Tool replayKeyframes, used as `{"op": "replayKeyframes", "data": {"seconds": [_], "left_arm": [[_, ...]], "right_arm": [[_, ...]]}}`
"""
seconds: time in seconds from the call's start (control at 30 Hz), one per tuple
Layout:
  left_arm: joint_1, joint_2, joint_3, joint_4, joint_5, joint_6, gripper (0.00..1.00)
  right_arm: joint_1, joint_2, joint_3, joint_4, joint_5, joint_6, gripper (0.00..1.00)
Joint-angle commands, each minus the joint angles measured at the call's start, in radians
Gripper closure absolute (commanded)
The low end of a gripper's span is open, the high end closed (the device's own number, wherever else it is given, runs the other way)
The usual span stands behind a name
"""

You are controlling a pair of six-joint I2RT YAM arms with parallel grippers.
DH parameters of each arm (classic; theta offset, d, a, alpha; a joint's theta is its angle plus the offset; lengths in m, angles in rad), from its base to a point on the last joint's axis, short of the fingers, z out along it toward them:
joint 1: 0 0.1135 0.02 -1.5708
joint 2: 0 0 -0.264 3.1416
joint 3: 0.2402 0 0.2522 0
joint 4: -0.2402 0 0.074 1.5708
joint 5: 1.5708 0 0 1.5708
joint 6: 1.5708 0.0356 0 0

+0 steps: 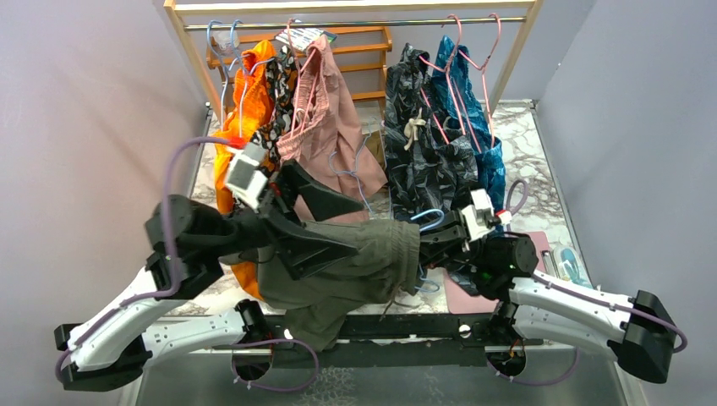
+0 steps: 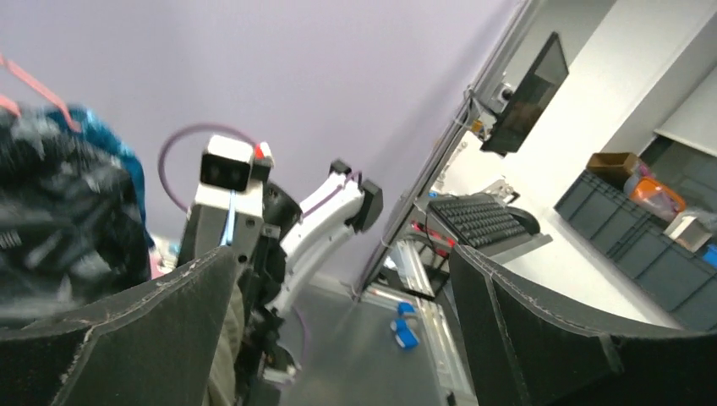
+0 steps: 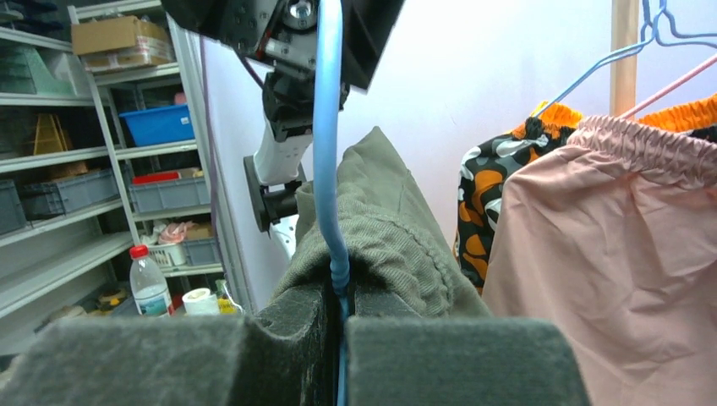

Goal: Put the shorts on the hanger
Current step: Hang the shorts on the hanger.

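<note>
Right gripper (image 3: 342,315) pinching hanger (image 3: 326,127) — shorts (image 1: 363,254) draped over it, left gripper (image 2: 342,254) wide.

L tool (image 1: 355,227) jaws spread wide; R tool (image 1: 425,233) clamped tight; 2 arms raised.

Marble-pattern table (image 1: 541,144) is carrying a pink mat (image 1: 467,298) at right, partly hidden, and a teal item (image 1: 573,266) lying near the right edge. Behind it, the wooden rack (image 1: 190,59) is standing. Its metal rail (image 1: 380,23) is holding hangers with an orange garment (image 1: 254,93), dusty-pink shorts (image 1: 325,110), leaf-print shorts (image 1: 418,144) and a blue garment (image 1: 469,101).
</note>
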Motion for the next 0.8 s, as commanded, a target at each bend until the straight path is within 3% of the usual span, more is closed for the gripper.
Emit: {"op": "replayKeyframes", "data": {"seconds": [0.0,0.17,0.27,0.4,0.77], "left_arm": [[0.003,0.010,0.112,0.029,0.008,0.163,0.01],[0.002,0.066,0.207,-0.057,-0.011,0.316,0.01],[0.002,0.117,0.256,-0.064,0.047,0.369,0.01],[0.003,0.198,0.324,-0.062,0.163,0.409,0.01],[0.002,0.327,0.366,-0.168,0.263,0.595,0.01]], "right_arm": [[0.006,-0.132,0.035,-0.009,-0.019,-0.059,0.99],[0.006,-0.325,0.074,-0.260,-0.009,-0.180,0.99],[0.006,-0.405,0.088,-0.353,0.000,-0.219,0.99],[0.006,-0.495,0.093,-0.448,0.034,-0.261,0.99],[0.006,-0.703,0.029,-0.668,0.128,-0.329,0.99]]}}
